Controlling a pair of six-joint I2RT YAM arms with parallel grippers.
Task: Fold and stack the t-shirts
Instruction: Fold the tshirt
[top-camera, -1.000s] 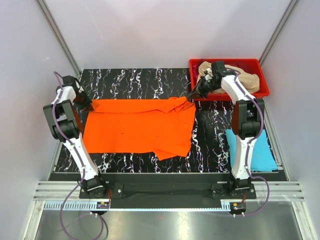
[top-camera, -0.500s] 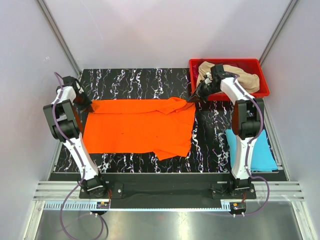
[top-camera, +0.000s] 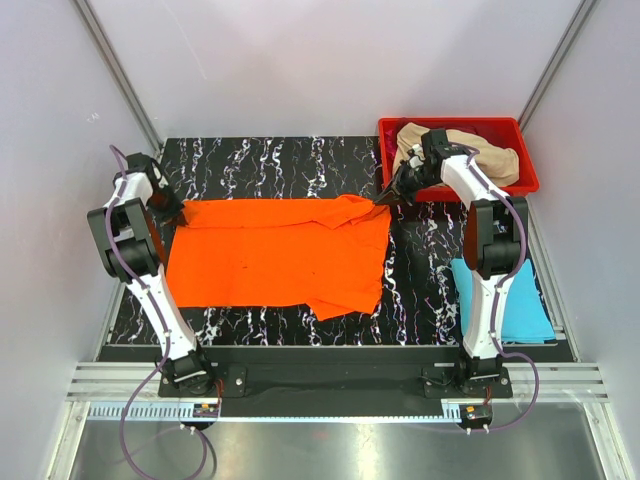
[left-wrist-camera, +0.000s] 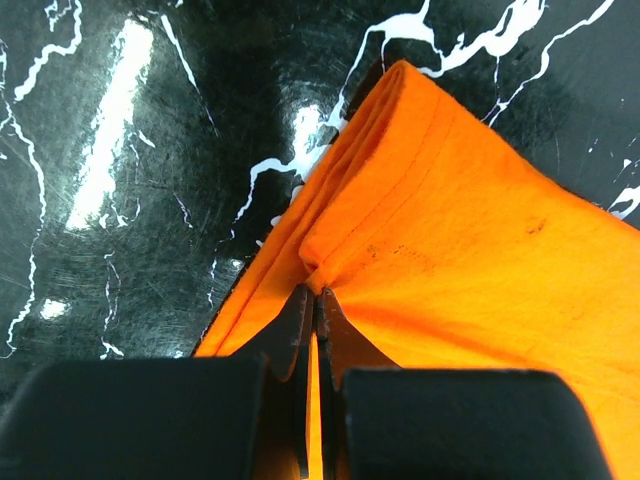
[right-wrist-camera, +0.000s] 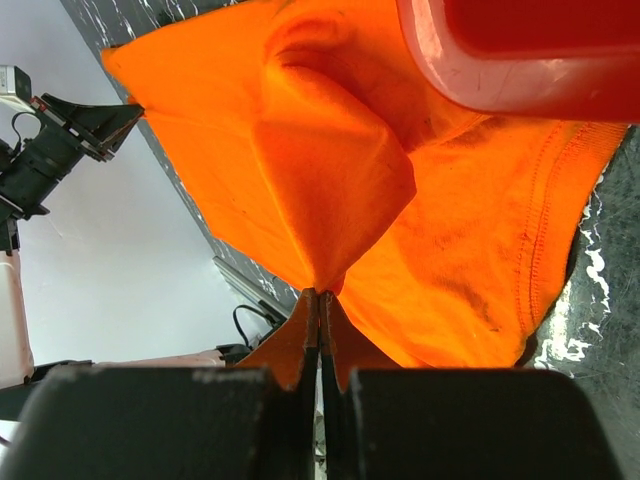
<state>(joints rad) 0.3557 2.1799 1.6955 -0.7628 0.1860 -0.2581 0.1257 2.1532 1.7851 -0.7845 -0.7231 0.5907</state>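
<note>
Spanning left hand (top-camera: 182, 213) to right hand (top-camera: 384, 200): orange t-shirt (top-camera: 275, 258)

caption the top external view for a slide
Left gripper and right gripper pinch opposite ends of the far edge of the orange t-shirt spread on the table; beige shirt in the red bin.

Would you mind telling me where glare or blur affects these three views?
Left wrist: strong glare patches on the glossy table; the orange t-shirt is sharp, the left gripper dark and soft. Right wrist: the red bin rim looms blurred with a white sheen. Top external: even light, little shadow, all sharp.
</note>
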